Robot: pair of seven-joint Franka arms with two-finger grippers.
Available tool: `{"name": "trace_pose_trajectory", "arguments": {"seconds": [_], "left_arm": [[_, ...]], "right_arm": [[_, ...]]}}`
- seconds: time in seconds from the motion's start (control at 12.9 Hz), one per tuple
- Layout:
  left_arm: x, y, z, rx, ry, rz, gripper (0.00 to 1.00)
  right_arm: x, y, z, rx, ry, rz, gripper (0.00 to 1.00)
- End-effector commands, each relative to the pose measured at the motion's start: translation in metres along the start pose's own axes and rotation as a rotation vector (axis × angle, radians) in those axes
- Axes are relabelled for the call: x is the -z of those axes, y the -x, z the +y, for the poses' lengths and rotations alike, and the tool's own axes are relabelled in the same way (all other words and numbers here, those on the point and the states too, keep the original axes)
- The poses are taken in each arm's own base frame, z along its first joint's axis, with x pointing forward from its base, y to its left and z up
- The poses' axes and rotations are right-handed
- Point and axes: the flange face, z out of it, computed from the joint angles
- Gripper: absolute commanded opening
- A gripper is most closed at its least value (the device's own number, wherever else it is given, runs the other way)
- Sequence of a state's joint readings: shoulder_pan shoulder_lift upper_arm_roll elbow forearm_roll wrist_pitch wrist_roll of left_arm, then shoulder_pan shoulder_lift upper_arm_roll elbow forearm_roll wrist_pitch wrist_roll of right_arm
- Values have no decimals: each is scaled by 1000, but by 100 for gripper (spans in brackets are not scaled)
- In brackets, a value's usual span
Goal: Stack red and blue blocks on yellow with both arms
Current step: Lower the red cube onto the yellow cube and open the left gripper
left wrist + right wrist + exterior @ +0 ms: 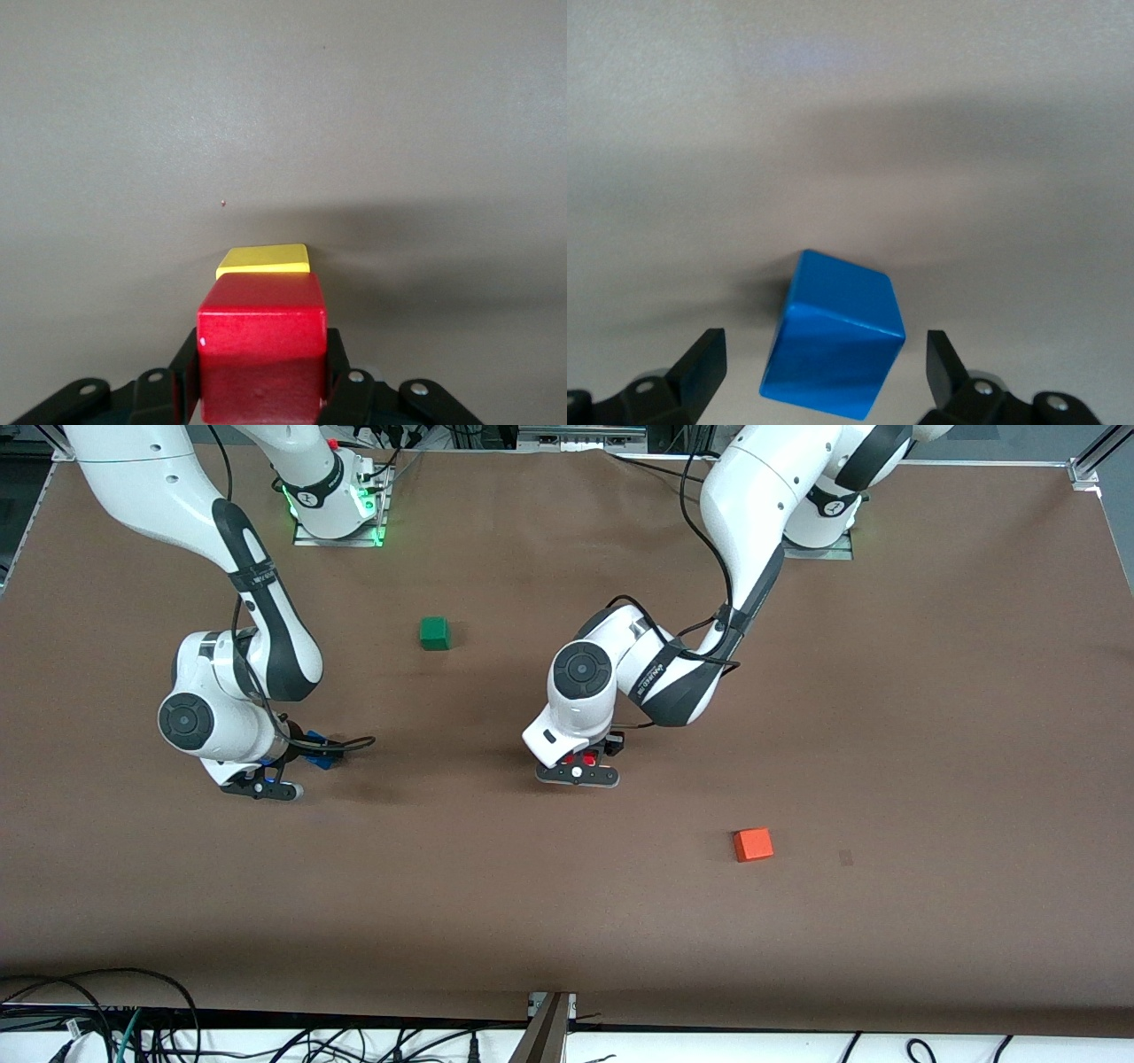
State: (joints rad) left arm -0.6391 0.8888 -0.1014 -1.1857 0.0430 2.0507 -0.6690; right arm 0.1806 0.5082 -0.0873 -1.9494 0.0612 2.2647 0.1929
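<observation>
Two blocks to go: my left pincer pinches the red block above the yellow block, my right pincer spread around the blue block at the table's nine o'clock.

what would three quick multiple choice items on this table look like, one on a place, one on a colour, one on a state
1. The green cube lies where, against the orange-red cube?
A. farther from the front camera
B. nearer to it
C. on top of it

2. What colour is the cube in the left pincer?
A. green
B. red
C. blue

3. How does the right pincer stand?
A. shut on the blue cube
B. shut on nothing
C. open around the blue cube

Answers:
1 A, it shows higher in the front view.
2 B, the red cube sits clamped between its fingers, above the yellow cube.
3 C, gaps show between both fingers and the blue cube.
</observation>
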Motion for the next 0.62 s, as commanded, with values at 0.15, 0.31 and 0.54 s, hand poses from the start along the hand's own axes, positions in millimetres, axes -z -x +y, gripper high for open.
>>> {"name": "trace_pose_trajectory", "arguments": {"seconds": [0.15,0.31,0.54], "left_arm": [[36,-9,-4,52,-17,35,100],[58,-22,-26,84,-34,5,100],[128,-59,-87,174,-27,11,100]], "right_arm": [[-7,0,-2,-69,-15,15,98],[-6,0,-2,-130,-17,23,91],[-1,1,-3,-143,-16,14,16]]}}
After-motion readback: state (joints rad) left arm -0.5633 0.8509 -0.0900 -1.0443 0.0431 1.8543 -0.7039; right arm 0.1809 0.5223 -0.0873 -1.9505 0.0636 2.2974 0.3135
